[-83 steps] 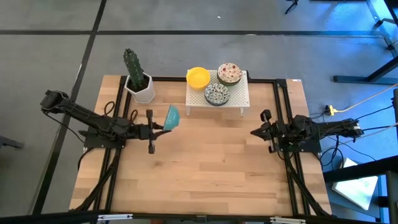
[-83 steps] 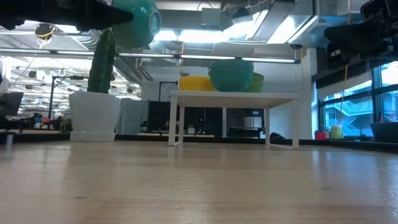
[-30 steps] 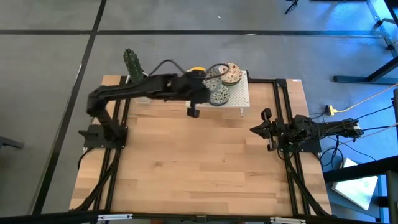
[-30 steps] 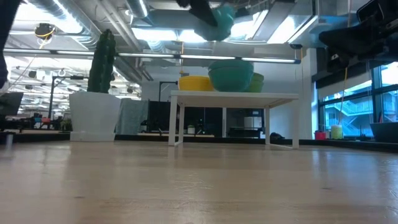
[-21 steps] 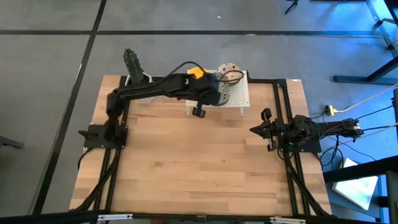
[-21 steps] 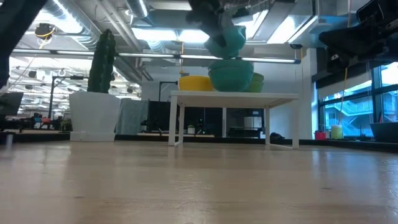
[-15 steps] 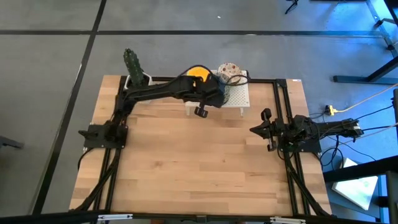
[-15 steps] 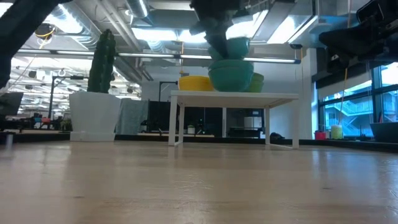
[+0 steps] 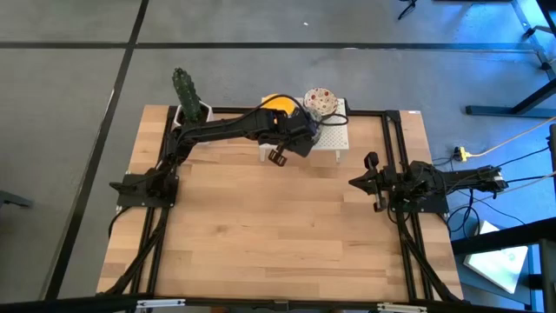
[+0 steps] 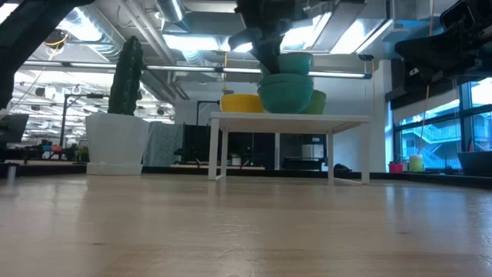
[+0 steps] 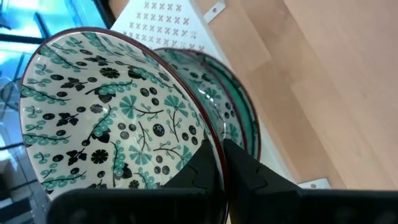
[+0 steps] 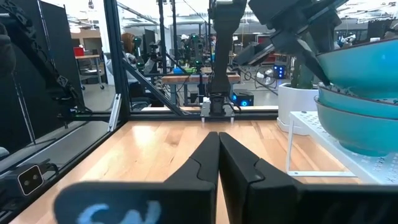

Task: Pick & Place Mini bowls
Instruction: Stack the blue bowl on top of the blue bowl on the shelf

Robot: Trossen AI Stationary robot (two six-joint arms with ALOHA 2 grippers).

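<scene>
Pale wood table (image 9: 278, 235); left gripper (image 11: 221, 163) jaws grasping patterned bowl (image 11: 112, 118); right gripper (image 9: 368, 183) jaws clenched.

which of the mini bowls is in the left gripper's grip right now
The white bowl with the blue-green leaf pattern, pinched by its rim in the left gripper and held just above a matching bowl on the white rack; the others sit free.

- A small rack (image 9: 337, 139) stands at the bench's (image 9: 278, 235) back edge, about mid-width.
- A cactus pot (image 9: 189, 103) stands left of the rack, near the back-left corner.
- On the rack: one bowl (image 9: 276, 103) at its left end, another bowl (image 9: 320, 100) at the back right.
- The left hand (image 11: 222, 163) holds a bowl (image 11: 106, 118) just above a fourth bowl (image 11: 233, 102) on the rack's front.
- The right hand (image 9: 372, 183) lies at the bench's right side, well apart from the rack.
</scene>
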